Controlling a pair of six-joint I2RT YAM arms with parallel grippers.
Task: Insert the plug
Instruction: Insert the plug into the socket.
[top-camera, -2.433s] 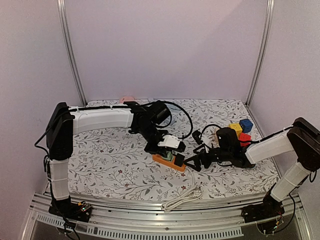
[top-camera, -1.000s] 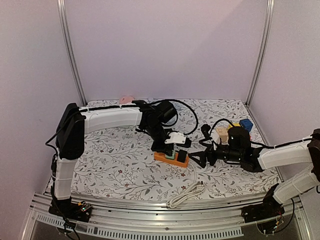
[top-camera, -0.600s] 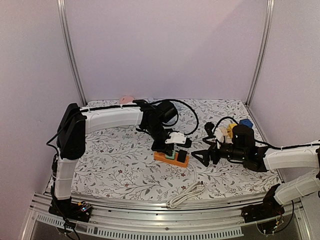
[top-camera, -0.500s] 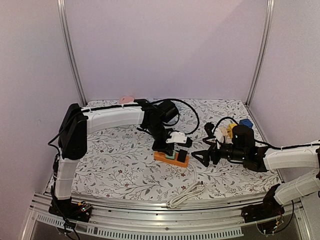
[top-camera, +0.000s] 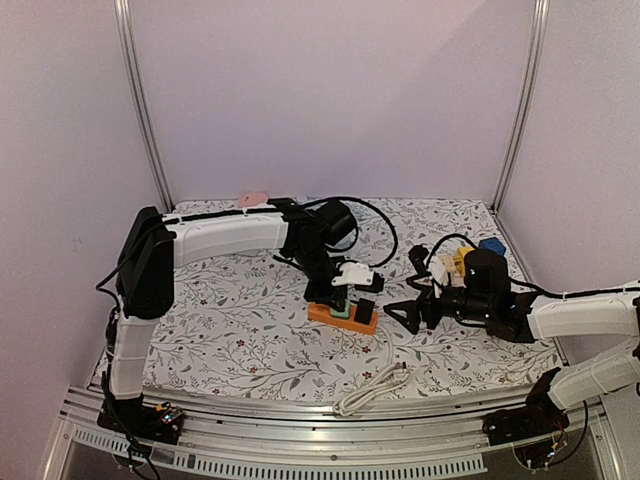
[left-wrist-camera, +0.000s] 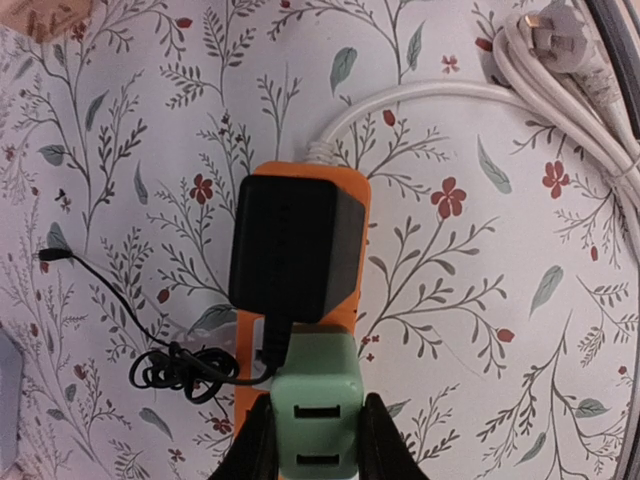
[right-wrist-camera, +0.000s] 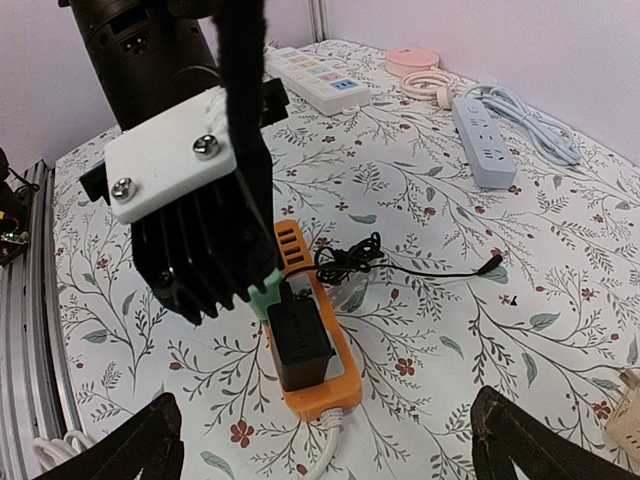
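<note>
Plug (left-wrist-camera: 313, 420) prongs hidden; strip (left-wrist-camera: 248, 388) overlapped.

1. Left wrist view: green plug (left-wrist-camera: 314, 415) runs off the frame at six o'clock, prongs unseen; left gripper (left-wrist-camera: 314, 455) shows only two finger slivers.
2. Black adapter (left-wrist-camera: 295, 250) hides the sockets of the orange strip (left-wrist-camera: 350, 195).
3. Right wrist view: right gripper (right-wrist-camera: 335, 450), fingertips clipped at five and seven o'clock.
4. Top view, two o'clock from the strip: blue block (top-camera: 491, 243) partly behind the right arm.

No legible text or labels

Left arm (top-camera: 220, 238) jaws clamped, right arm (top-camera: 585, 315) jaws wide
</note>
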